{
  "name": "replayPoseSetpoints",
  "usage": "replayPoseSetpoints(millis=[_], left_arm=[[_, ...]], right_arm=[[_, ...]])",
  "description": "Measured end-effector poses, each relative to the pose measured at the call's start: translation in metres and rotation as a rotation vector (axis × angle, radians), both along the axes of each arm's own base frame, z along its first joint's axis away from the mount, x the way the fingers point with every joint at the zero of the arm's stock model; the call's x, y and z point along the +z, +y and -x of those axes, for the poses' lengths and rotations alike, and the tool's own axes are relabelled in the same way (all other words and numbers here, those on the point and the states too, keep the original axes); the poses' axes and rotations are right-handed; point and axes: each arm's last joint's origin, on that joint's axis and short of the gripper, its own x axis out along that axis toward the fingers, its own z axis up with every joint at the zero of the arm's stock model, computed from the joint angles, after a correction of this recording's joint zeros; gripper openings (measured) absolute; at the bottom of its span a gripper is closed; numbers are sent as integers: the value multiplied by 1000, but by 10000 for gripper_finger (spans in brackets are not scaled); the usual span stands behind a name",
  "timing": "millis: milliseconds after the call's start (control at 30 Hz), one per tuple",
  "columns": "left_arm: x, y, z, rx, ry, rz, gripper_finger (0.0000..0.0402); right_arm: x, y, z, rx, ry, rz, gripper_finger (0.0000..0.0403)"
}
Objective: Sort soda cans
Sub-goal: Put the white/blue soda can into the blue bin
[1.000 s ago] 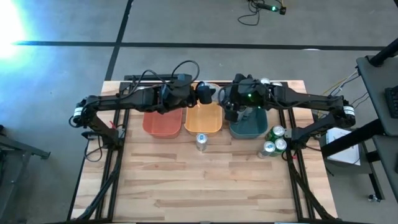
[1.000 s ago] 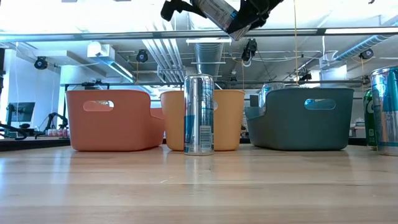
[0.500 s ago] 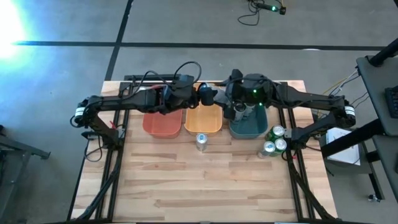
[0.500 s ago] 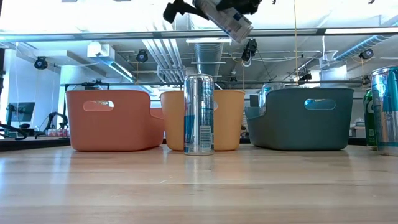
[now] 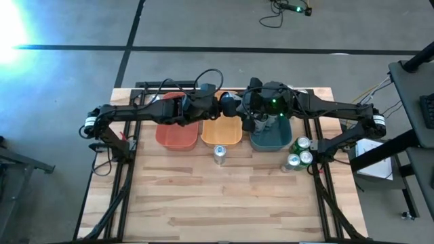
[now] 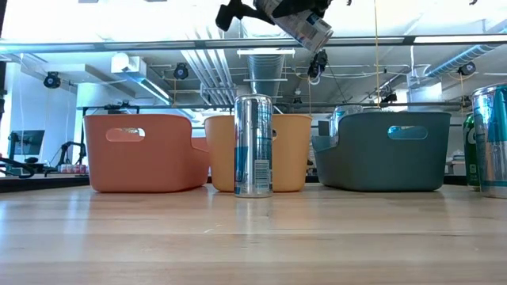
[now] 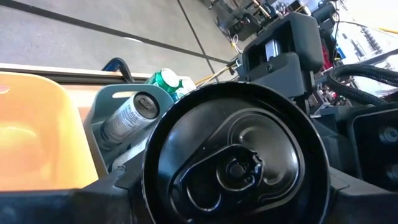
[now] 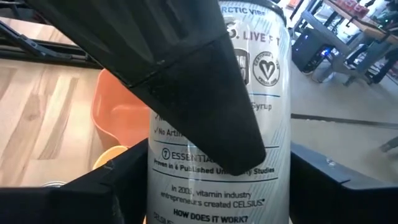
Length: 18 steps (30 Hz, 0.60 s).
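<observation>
A white soda can [image 6: 305, 25] with a black top [image 7: 239, 168] hangs tilted high above the gap between the orange bin [image 5: 224, 133] and the teal bin [image 5: 271, 139]. My left gripper [image 5: 228, 104] and my right gripper [image 5: 249, 115] meet there, both shut on it. A blue-and-silver can [image 6: 253, 146] stands upright on the table in front of the orange bin. Two green cans [image 5: 298, 153] and a blue-and-silver one stand to the right of the teal bin. Another pale can [image 7: 127, 118] lies inside the teal bin. My left gripper has the can between its two fingers, which lie along the can's length. The can's black top [image 7: 236, 165] faces back toward the wrist, and one finger [image 8: 199, 81] runs along the printed wall. The can is tilted and clear of the bins. My right gripper pinches the can's printed wall [image 8: 217, 186] between its two fingers [image 8: 118, 186], which lie across the can and come from the table's right. The can is held high, touching neither bin nor table.
A red bin [image 5: 178, 134] stands left of the orange one; all three bins are in a row at the far side of the table. The near half of the wooden table [image 5: 224, 203] is bare boards.
My left gripper has gone toward the table's right edge, closing up to my right gripper. The held can has shifted a little right and up above the bins, and stays tilted.
</observation>
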Motion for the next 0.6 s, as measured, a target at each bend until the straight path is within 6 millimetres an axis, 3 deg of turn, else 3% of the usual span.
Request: replayPoseSetpoints(millis=[200,367,600], left_arm=[[0,0,0,0,1,-5,241],[2,0,1,-6,24,-73,283],[41,-4,26,-66,10,-354,339]], right_arm=[[-1,1,1,-12,8,-23,253],[3,1,4,-37,-25,-86,253],[38,6,22,-31,-171,-153,250]])
